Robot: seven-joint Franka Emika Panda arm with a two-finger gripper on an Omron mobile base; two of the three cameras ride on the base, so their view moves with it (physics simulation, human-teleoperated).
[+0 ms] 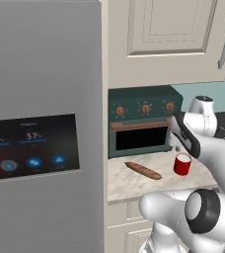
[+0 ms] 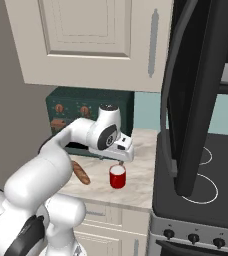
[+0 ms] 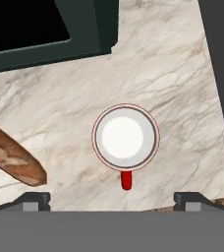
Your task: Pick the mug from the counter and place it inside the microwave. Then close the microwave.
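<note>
The red mug [image 1: 182, 164] [image 2: 117, 176] stands upright on the marbled counter [image 1: 134, 184] [image 2: 142, 187], near its front edge. In the hand view I look straight down into the mug's [image 3: 126, 137] white inside, with its red handle pointing to the bottom of that view. My gripper [image 2: 117, 160] [image 3: 113, 201] hangs just above the mug, open and holding nothing. Its fingertips [image 3: 35, 199] stand wide to either side of the mug. The microwave's dark door [image 2: 201, 90] stands swung open above the stove; the inside is hidden.
A brown baguette [image 1: 143, 170] [image 2: 80, 173] [image 3: 13, 160] lies left of the mug. The dark green toaster oven [image 1: 141, 121] [image 2: 86, 110] stands behind it. The black stovetop [image 2: 206, 185] borders the counter on the right, and a grey fridge [image 1: 40, 123] on the left.
</note>
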